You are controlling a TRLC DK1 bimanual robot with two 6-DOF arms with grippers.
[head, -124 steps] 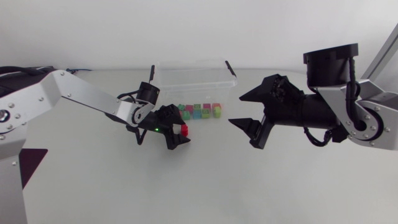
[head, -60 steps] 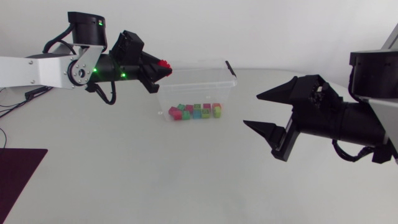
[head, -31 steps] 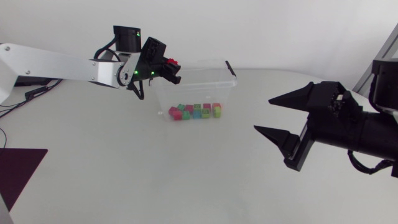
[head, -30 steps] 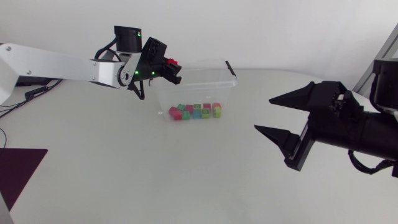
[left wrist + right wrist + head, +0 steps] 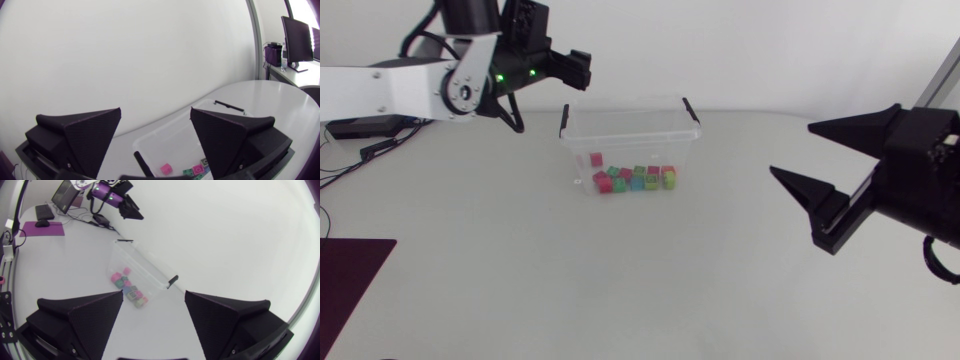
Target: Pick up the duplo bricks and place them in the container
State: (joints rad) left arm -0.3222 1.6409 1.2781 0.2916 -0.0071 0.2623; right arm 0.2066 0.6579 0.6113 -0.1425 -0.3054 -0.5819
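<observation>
While the left gripper (image 5: 155, 111) gapes empty, duplo bricks (image 5: 632, 178) in the container (image 5: 630, 103) ahead of it.

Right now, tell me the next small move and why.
Probably draw the left gripper back from the container: it hangs open and empty, as does the right gripper, and every brick I can see lies inside it.

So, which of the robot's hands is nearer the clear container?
Left. The left hand hangs open just above the container's rear left corner; the right hand, also open, is far off to its right.
</observation>
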